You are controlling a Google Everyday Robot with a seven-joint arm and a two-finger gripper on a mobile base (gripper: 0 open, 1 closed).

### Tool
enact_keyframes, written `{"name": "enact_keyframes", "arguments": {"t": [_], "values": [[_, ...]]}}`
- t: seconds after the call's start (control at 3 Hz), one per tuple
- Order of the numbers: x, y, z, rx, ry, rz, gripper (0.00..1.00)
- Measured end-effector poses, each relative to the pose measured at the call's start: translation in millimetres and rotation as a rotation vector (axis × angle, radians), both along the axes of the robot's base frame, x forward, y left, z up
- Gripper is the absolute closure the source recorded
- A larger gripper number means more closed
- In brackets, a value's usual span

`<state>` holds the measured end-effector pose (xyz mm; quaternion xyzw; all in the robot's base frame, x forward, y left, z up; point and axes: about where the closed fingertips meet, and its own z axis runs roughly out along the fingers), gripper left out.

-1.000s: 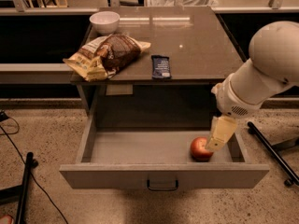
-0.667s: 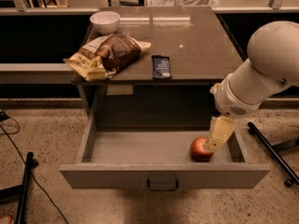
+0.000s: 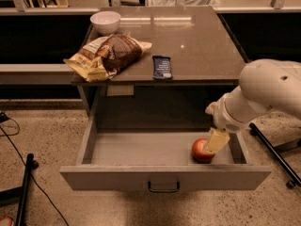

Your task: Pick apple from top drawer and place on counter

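The top drawer [image 3: 141, 150] is pulled fully open below the counter [image 3: 197, 41]. The red-orange apple [image 3: 199, 151] lies on the drawer floor in the front right corner. My gripper [image 3: 215, 142] reaches down into the drawer from the right. Its cream tip is right against the apple's upper right side and covers part of it. My white arm [image 3: 268, 93] hangs over the drawer's right side.
On the counter are a white bowl [image 3: 105, 21] at the back left, a chip bag [image 3: 107, 54] at the front left and a dark snack bar [image 3: 162, 67] near the front edge. A black stand leg [image 3: 275, 154] crosses the floor on the right. Cables and a stand [image 3: 23, 192] lie on the left.
My arm has come lower and a little left. The gripper tip now overlaps more of the apple instead of just its right edge. The apple has not moved.
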<state>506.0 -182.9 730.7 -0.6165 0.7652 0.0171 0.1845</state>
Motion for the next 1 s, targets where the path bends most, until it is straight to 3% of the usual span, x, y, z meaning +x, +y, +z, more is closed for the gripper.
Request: {"name": "enact_keyframes", "arguments": {"t": [0.33,1.0], "values": [[8,-3,-36,-0.01,-0.011,0.02,0.24],[13,-11,-103,-0.038,0.049,0.039,0.25]]}}
